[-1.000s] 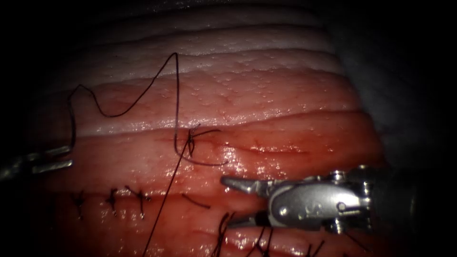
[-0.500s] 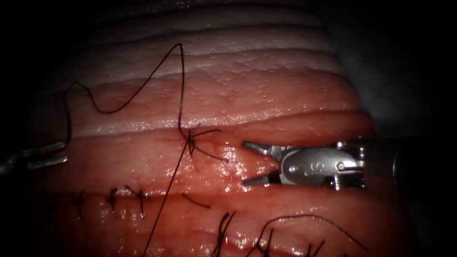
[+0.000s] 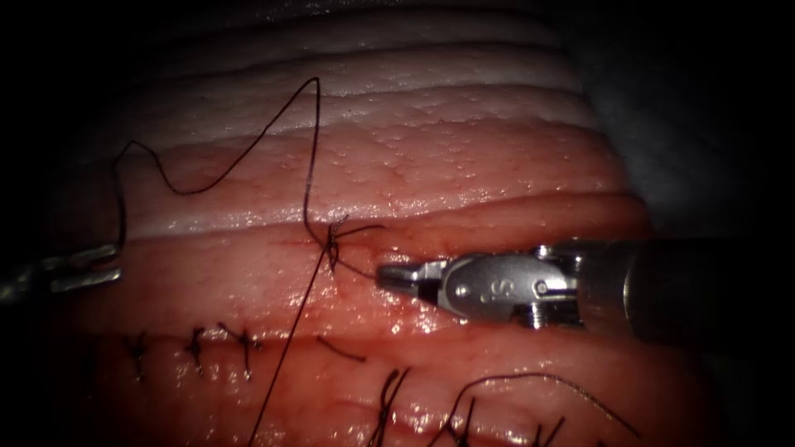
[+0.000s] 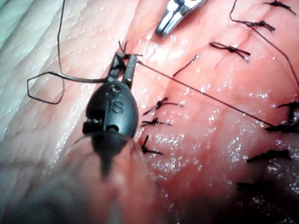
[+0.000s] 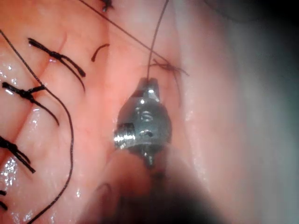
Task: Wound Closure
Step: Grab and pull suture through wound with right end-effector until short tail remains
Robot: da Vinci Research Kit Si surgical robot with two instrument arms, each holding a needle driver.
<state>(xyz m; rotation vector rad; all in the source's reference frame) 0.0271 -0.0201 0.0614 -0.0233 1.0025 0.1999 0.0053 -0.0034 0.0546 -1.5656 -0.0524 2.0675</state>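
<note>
A dark knot (image 3: 333,240) sits on the cut in the tissue (image 3: 464,165). My right tool (image 3: 393,276) lies just right of the knot, jaws shut on the free end of the long thread; up close (image 5: 148,86) the strand rises from the shut tips past the knot (image 5: 168,67). At the far left my left tool (image 3: 116,263) is shut on the long thread (image 3: 240,157), which loops up over the pale tissue and comes down to the knot. My left tool (image 4: 124,65) grips the thread far from the knot, with the right tool (image 4: 170,21) beyond.
Another strand (image 3: 286,348) runs from the knot down to the picture's lower edge. Several finished stitches (image 3: 195,343) line a lower cut, with more (image 3: 385,406) further right. A short cut piece of thread (image 3: 339,350) and a loose curl (image 3: 546,378) lie there.
My right tool moved up and left from the lower stitches to the knot, open on the way, and has shut on the free end of the long thread. The left tool hardly moved.
</note>
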